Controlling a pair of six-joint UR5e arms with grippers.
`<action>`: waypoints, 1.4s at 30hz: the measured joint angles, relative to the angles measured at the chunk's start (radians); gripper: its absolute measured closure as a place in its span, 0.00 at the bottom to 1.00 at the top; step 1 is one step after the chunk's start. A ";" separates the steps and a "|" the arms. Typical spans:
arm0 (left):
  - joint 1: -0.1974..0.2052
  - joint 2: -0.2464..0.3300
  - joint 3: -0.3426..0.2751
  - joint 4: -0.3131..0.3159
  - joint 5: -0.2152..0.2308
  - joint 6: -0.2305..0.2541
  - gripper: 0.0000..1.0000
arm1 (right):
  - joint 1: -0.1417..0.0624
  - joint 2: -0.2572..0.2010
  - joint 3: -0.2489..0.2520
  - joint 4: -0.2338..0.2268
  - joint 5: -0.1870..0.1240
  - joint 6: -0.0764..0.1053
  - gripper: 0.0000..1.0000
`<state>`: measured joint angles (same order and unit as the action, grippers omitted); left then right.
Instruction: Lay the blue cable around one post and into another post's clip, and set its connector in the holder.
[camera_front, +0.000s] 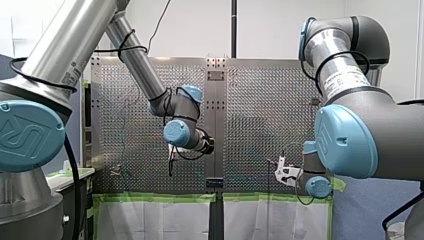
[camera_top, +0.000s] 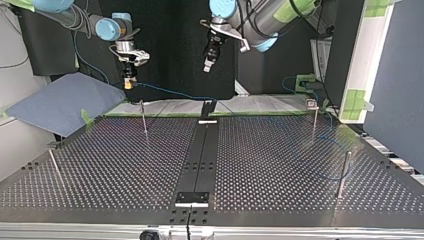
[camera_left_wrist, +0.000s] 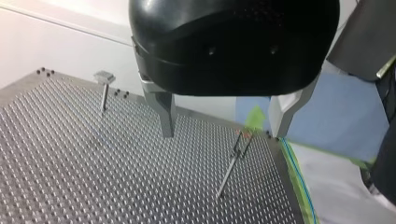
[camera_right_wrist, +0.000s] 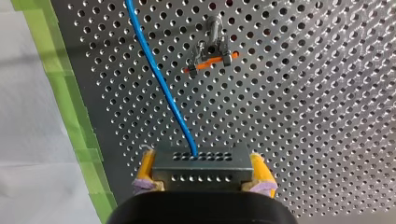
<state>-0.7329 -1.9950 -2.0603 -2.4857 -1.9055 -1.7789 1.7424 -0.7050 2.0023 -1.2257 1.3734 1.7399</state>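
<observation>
R gripper (camera_right_wrist: 201, 176) clamped on stiff connector (camera_right_wrist: 201, 164); blue cable (camera_right_wrist: 159, 79) looks light, floppy, so steer it near connector; L gripper (camera_left_wrist: 223, 133) apart, empty.

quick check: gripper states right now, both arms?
Left gripper: open, holding nothing.
Right gripper: closed on the grey perforated metal connector at the end of the blue cable.

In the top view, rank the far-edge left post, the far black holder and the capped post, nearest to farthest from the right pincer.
1. Far-edge left post, close by my right pincer.
2. Far black holder, far edge's middle.
3. Capped post, view's right.
</observation>
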 joint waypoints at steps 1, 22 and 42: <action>0.006 -0.011 0.003 0.011 -0.001 0.005 0.00 | 0.000 0.000 0.000 0.000 -0.001 0.000 1.00; 0.021 -0.201 0.179 0.201 -0.051 0.047 0.00 | 0.001 0.001 0.000 0.003 -0.002 0.000 1.00; 0.079 -0.369 0.344 0.344 -0.070 0.063 0.00 | 0.001 0.000 0.000 0.003 -0.003 -0.006 1.00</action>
<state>-0.6538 -2.3636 -1.7160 -2.1417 -1.9750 -1.7162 1.7437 -0.7047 2.0025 -1.2227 1.3701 1.7338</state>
